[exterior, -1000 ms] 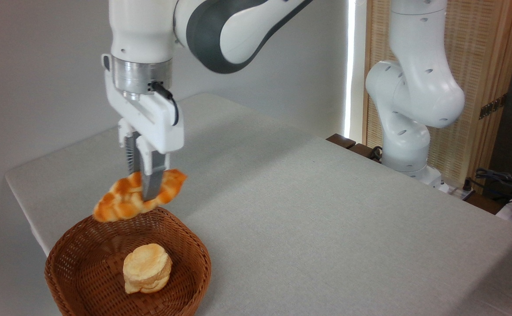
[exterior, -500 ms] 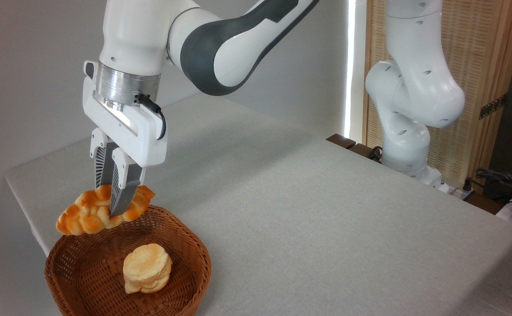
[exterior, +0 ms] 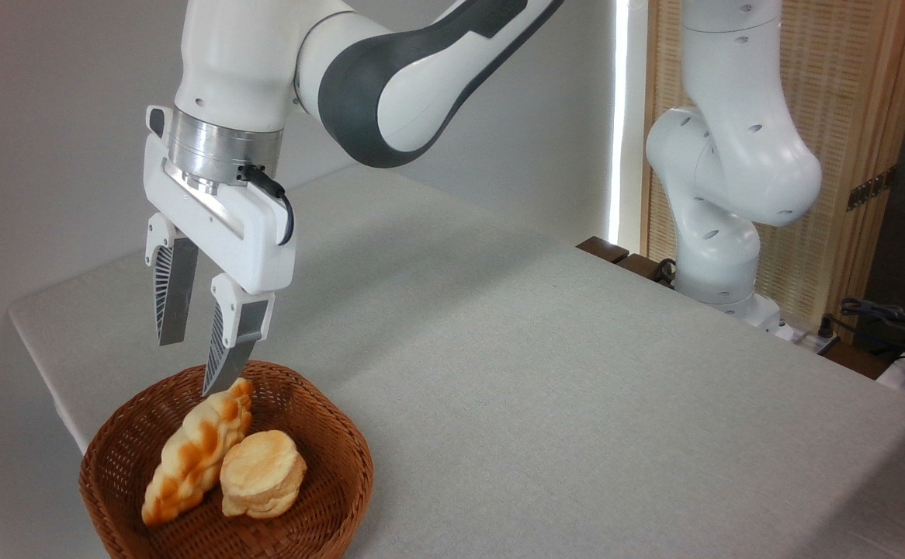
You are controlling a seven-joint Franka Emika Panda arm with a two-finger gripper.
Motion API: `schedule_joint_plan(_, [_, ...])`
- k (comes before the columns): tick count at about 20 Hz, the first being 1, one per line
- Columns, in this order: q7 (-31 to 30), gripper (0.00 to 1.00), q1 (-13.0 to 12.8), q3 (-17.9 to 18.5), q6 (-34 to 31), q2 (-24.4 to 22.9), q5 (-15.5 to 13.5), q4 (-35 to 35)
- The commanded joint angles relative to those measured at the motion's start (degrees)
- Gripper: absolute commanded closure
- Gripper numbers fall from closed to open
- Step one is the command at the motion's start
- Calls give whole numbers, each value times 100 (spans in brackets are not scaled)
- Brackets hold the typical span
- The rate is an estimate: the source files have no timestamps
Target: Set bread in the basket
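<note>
— While my gripper [exterior: 191,365] hangs fingers-down above the basket [exterior: 344,442], where's the bread [exterior: 197,452]?

— Inside it, touching the bun [exterior: 263,484]; long axis from one to seven o'clock. Fingers spread wide, empty.

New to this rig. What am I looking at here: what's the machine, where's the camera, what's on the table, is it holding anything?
One fixed camera looks across a grey table from the side. The white and grey machine is a robot arm whose base stands at the table's far right edge. At its end is a two-finger gripper; its jaws stand apart and hold nothing. It hangs just above a round brown wicker basket at the table's near left corner. In the basket lie two things side by side: a long braided orange bread and, to its right, a pale round bun. So the bread is already in the basket.
</note>
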Motion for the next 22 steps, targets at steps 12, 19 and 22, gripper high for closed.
schedule_joint_plan(12, [-24,0,-20,263,-2940,-486,97,131])
schedule_joint_plan(19, [230,0,-29,307,-3390,-565,290,131])
schedule_joint_plan(22, [213,0,-20,385,-3390,-574,290,323])
